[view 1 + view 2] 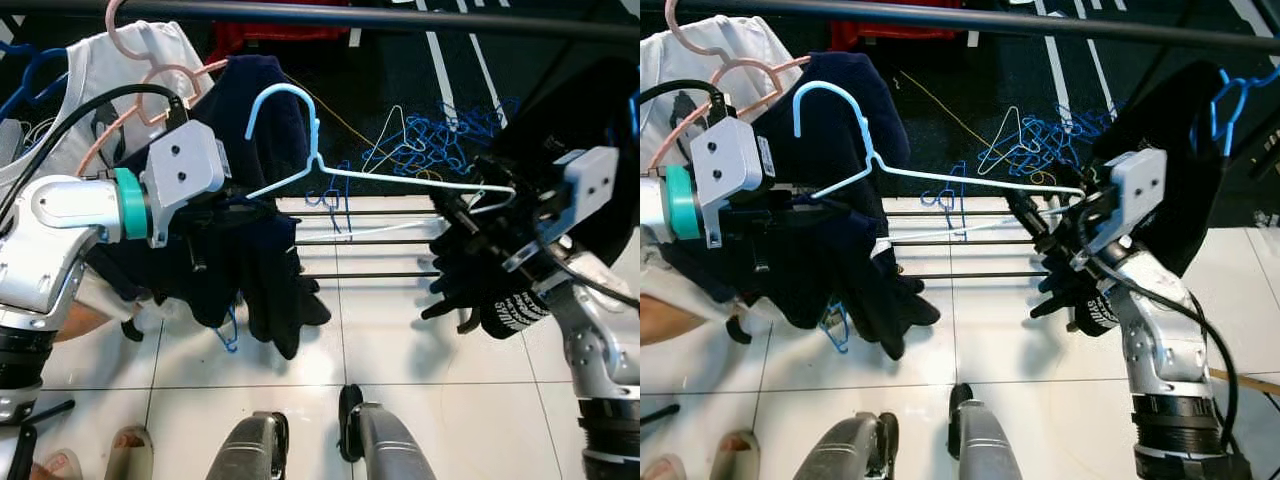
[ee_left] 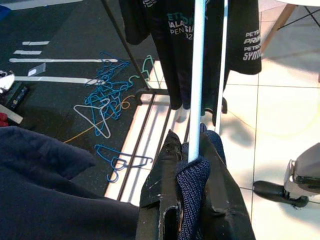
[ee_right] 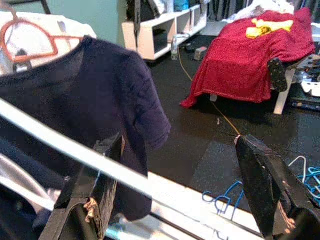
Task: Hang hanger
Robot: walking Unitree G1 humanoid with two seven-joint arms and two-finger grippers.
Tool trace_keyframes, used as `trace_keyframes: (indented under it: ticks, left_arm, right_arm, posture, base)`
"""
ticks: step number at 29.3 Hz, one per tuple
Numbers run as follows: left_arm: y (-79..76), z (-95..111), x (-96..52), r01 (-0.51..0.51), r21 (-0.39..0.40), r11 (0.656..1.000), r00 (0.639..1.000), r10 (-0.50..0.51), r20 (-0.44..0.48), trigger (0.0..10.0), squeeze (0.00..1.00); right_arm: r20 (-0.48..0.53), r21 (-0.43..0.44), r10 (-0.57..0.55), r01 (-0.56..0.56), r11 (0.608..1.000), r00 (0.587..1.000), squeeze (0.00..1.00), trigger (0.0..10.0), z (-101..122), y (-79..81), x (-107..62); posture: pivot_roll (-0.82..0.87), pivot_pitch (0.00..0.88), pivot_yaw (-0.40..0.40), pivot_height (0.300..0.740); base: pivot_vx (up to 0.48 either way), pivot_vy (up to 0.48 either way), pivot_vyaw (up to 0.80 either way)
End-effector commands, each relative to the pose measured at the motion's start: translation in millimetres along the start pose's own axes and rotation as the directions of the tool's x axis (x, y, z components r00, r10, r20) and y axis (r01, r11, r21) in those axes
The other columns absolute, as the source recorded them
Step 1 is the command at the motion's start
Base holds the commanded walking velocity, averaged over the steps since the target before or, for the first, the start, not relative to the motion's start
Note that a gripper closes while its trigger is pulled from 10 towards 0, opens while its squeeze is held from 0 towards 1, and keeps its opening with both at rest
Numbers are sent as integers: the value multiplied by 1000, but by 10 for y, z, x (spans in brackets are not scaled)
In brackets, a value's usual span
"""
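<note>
Thin pale-blue wire hanger (image 1: 330,175) held level below the dark round rail (image 1: 330,15), left gripper (image 2: 192,167) clamped on 1 end with dark knit cloth (image 2: 192,192), right gripper (image 3: 175,192) fingers apart around the other end, glossy white floor tiles (image 1: 400,360) beneath.

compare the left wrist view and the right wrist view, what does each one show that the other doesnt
Left wrist view alone: the left gripper shut on the light blue hanger and some dark knit cloth, a black printed shirt beyond, a white hanger on the floor.

Right wrist view alone: a red blanket over furniture, a white shelf, a pink hanger, the right gripper with jaws wide apart.

Both: the light blue hanger, a navy shirt, blue hangers on the dark floor.
</note>
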State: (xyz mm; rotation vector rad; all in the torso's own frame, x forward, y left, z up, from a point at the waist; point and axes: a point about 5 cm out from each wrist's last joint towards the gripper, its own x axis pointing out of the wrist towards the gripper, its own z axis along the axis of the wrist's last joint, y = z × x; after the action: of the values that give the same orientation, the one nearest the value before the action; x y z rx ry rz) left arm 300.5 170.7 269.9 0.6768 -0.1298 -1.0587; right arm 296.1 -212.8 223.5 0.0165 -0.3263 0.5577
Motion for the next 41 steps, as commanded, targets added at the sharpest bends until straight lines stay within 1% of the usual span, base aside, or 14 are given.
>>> trace_keyframes:
  ticks: [1, 6, 9, 13, 20, 21, 22, 29, 31, 32, 34, 35, 38, 41]
  left_arm:
    - [-50, -8, 8, 24, 11, 1000, 1000, -24, 1, 10000, 0]
    - [-19, -30, 65, -11, 5, 1000, 1000, 11, 2, 10000, 0]
    - [106, -87, 159, -126, -18, 992, 992, 126, -19, 10000, 0]
    - [198, -133, 162, -199, -46, 979, 979, 197, -48, 10000, 0]
    - [228, -138, 130, -223, -53, 973, 974, 220, -59, 10000, 0]
    - [221, -137, 129, -221, -52, 974, 974, 218, -59, 10000, 0]
    - [214, -135, 131, -219, -51, 974, 975, 216, -59, 10000, 0]
    - [210, -133, 137, -217, -48, 975, 975, 214, -56, 10000, 0]
    - [226, -157, 133, -229, -36, 973, 972, 226, -64, 10000, 0]
    - [233, -162, 134, -233, -34, 972, 971, 231, -66, 10000, 0]
    - [244, -171, 134, -241, -28, 970, 968, 239, -72, 10000, 0]
    - [259, -183, 136, -254, -20, 967, 964, 252, -79, 10000, 0]
    - [259, -183, 136, -254, -20, 967, 964, 252, -79, 10000, 0]
    - [334, -240, 144, -322, 9, 947, 940, 321, -116, 10000, 0]
  right_arm:
    - [8, 13, 0, -1, 1000, 1000, 0, 10000, 31, -15, -51]
    - [-8, 18, 62, -62, 998, 998, 0, 10000, 69, 9, -83]
    - [-89, 65, 235, -229, 971, 968, 0, 10000, 15, 189, -173]
    - [-155, 110, 348, -334, 936, 925, 0, 10000, -71, 349, -258]
    - [-152, 80, 301, -292, 953, 941, 0, 10000, -58, 285, -255]
    - [-157, 53, 265, -260, 964, 951, 165, 10000, -65, 239, -239]
    - [-158, 28, 232, -230, 973, 960, 1000, 10000, -71, 202, -223]
    - [-179, -15, 169, -174, 985, 969, 1000, 10000, -86, 123, -205]
    - [-186, -152, 18, -47, 987, 982, 1000, 10000, -47, -58, -193]
    - [-187, -174, -5, -28, 984, 982, 176, 10000, -35, -86, -196]
    - [-190, -168, -4, -29, 985, 982, 176, 10000, -28, -99, -210]
    - [-194, -166, 1, -34, 985, 981, 0, 10000, -22, -105, -224]
    - [-194, -166, 1, -34, 985, 981, 0, 10000, -22, -105, -224]
    - [-238, -89, 140, -165, 982, 961, 0, 10000, 16, 4, -322]
  posture:
    - [-22, 178, 59, 740]
    - [-27, 174, 60, 740]
    - [-33, 170, 66, 740]
    - [-31, 168, 70, 740]
    - [-33, 169, 69, 740]
    - [-33, 170, 69, 740]
    - [-32, 170, 68, 740]
    - [-31, 172, 68, 740]
    - [-31, 174, 67, 740]
    - [-32, 175, 67, 740]
    - [-32, 175, 67, 740]
    - [-32, 175, 67, 740]
    - [-32, 175, 67, 740]
    - [-36, 179, 68, 740]
  base:
    - [0, 0, 0]
    - [0, 0, 0]
    - [0, 0, 0]
    - [0, 0, 0]
    - [0, 0, 0]
    - [0, 0, 0]
    - [0, 0, 0]
    - [0, 0, 0]
    - [0, 0, 0]
    - [0, 0, 0]
    - [0, 0, 0]
    - [0, 0, 0]
    - [0, 0, 0]
    - [0, 0, 0]
